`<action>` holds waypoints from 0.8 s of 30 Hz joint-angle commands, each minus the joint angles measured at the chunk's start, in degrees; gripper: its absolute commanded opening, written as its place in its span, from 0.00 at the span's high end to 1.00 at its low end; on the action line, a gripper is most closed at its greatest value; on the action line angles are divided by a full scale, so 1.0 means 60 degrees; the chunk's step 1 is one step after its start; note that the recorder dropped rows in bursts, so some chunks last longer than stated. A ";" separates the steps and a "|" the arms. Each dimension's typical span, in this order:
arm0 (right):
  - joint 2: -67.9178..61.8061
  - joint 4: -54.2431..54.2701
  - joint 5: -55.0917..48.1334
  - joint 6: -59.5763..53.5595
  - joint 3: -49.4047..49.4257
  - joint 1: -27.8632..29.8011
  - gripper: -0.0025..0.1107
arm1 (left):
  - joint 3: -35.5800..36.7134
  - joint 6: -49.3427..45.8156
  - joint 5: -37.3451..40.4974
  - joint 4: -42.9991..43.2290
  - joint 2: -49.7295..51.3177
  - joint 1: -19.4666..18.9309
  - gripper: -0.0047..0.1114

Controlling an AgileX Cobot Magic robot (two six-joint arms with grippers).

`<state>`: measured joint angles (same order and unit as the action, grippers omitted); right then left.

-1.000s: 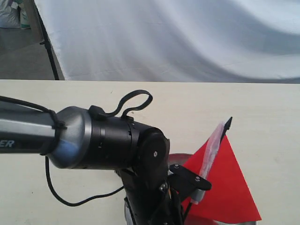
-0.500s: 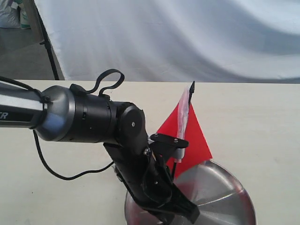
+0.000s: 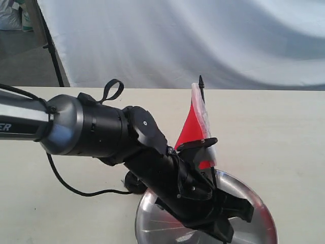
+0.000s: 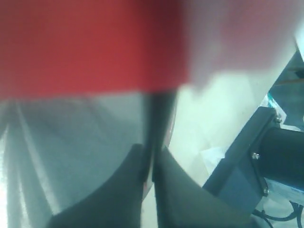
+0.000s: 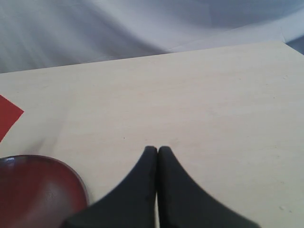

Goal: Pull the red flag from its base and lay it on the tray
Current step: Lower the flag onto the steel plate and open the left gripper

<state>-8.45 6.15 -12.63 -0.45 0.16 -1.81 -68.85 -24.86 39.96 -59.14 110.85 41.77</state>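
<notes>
Red flag (image 3: 189, 131) upright in left gripper (image 4: 149, 154) over steel tray (image 3: 239, 191)

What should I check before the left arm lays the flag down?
1. Left claw grip: ok, shut on the pole of the red flag.
2. Flag off the base: looks ok; that dark disc sits on the table beside the tray, partly behind the arm.
3. Flag over tray: ok, steel shows below the pole in the left wrist view.
4. Pole angle: not ok for laying, near upright.
5. Right claw: ok, shut, empty, over the table.
6. Tray surface free: cannot tell, arm hides much.
</notes>
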 commanded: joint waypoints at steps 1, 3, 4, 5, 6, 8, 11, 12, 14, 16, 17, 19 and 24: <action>0.0040 -0.0010 0.0049 -0.0033 -0.0026 0.0028 0.98 | -0.0039 -0.0307 0.0142 -0.0501 0.0658 0.0390 0.96; 0.0040 -0.0010 0.0049 -0.0033 -0.0026 0.0028 0.98 | -0.0039 -0.0330 0.0227 -0.0501 0.0982 0.0552 0.96; 0.0040 -0.0010 0.0049 -0.0033 -0.0026 0.0028 0.98 | -0.0039 -0.0383 0.0295 -0.0501 0.1090 0.0611 0.96; 0.0040 -0.0010 0.0049 -0.0033 -0.0026 0.0028 0.98 | -0.0039 -0.0483 0.0399 -0.0527 0.1187 0.0654 0.96; 0.0040 -0.0010 0.0049 -0.0033 -0.0026 0.0028 0.98 | -0.0039 -0.0655 0.0449 -0.0625 0.1231 0.0701 0.96; 0.0040 -0.0010 0.0049 -0.0033 -0.0026 0.0028 0.98 | -0.0039 -0.0856 0.0599 -0.0917 0.1292 0.0749 0.96; 0.0040 -0.0010 0.0049 -0.0033 -0.0026 0.0028 0.98 | -0.0039 -0.1252 0.0663 -0.1372 0.1292 0.0756 0.96; 0.0040 -0.0010 0.0049 -0.0033 -0.0026 0.0028 0.98 | -0.0039 -0.1382 0.0687 -0.1511 0.1292 0.0756 0.96; 0.0040 -0.0010 0.0049 -0.0033 -0.0026 0.0028 0.98 | -0.0039 -0.1577 0.0662 -0.1652 0.1292 0.0756 0.96; 0.0040 -0.0010 0.0049 -0.0033 -0.0026 0.0028 0.98 | -0.0039 -0.1640 0.0643 -0.1693 0.1292 0.0756 0.96; 0.0040 -0.0010 0.0049 -0.0033 -0.0026 0.0028 0.98 | -0.0039 -0.1637 0.0620 -0.1693 0.1292 0.0756 0.96; 0.0040 -0.0010 0.0049 -0.0033 -0.0026 0.0028 0.98 | -0.0039 -0.1637 0.0620 -0.1693 0.1292 0.0756 0.96; 0.0040 -0.0010 0.0049 -0.0033 -0.0026 0.0028 0.98 | -0.0039 -0.1637 0.0639 -0.1636 0.1292 0.0756 0.96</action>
<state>-8.45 6.15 -12.63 -0.45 0.16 -1.81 -68.85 -34.30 43.65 -68.39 118.86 45.93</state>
